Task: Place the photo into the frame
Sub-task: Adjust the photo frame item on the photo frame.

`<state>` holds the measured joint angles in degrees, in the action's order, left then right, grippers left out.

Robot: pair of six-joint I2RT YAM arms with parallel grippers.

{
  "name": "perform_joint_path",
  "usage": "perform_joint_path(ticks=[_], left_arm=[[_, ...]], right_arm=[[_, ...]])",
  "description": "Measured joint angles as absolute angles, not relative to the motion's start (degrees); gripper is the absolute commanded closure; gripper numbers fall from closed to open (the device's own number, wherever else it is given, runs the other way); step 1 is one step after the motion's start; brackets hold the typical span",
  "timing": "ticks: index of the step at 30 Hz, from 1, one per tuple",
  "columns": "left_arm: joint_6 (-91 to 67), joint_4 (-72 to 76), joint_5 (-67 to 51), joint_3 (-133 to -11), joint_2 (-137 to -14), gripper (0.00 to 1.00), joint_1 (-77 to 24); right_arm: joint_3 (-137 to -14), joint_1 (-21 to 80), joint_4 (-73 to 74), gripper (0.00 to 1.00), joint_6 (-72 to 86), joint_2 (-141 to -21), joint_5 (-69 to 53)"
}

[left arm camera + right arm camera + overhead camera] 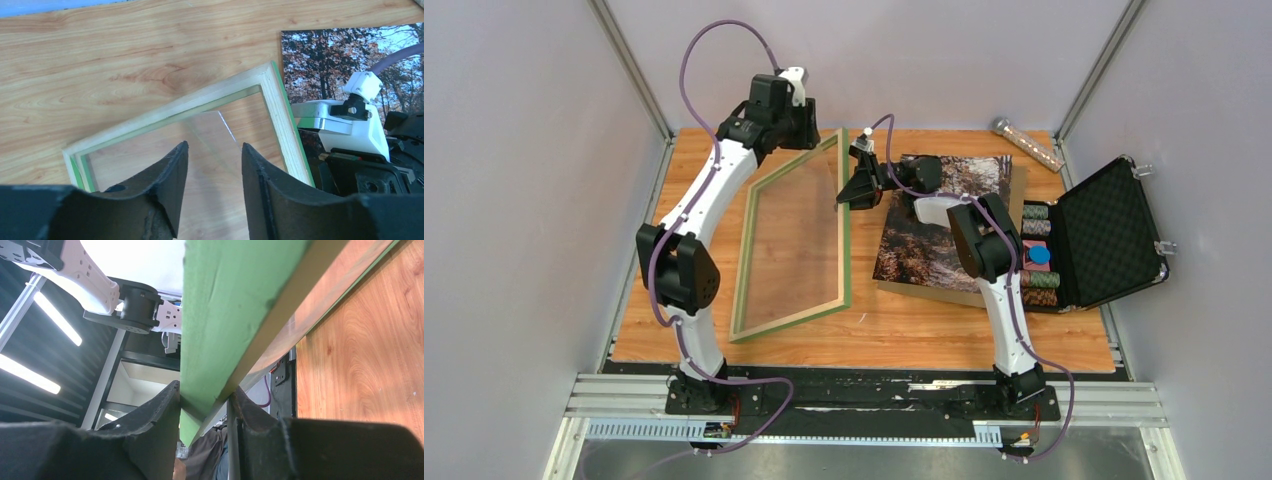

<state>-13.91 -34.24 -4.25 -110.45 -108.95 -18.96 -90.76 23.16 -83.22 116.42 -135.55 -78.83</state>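
Clamping the green rail of the frame [225, 315], the right gripper [205, 400] had its jaws squeezed tight on that edge, holding that side up off the table [924, 330] so the whole thing sat tilted. The left gripper [215, 147] hung over the frame's 12 o'clock corner, jaws apart, nothing pinched, just glass showing through the gap. The photo [909, 250] lay picture-up at the frame's 3 o'clock, partly under the right arm, with nothing holding it. So early days, I'd say: frame lifted, photo not in it, all the inserting left to do. Only the right wrist view really proved the grip; from the top it was a dark lump by the rail. The left wrist view showed the pale wood back and the pane, which the right one missed.
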Motion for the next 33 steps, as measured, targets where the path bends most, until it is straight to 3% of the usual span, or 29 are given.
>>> perform_joint_path(ticks=[22, 33], left_arm=[[-17.8, -34.9, -14.3, -108.0, -108.2, 0.79, -19.0], [-17.7, -35.2, -14.8, -108.8, -109.2, 1.00, -19.6]], right_arm=[[-90.6, 23.1, -81.7, 0.96, 114.8, -134.9, -79.3], [-89.8, 23.1, -78.5, 0.96, 111.7, -133.9, -79.7]])
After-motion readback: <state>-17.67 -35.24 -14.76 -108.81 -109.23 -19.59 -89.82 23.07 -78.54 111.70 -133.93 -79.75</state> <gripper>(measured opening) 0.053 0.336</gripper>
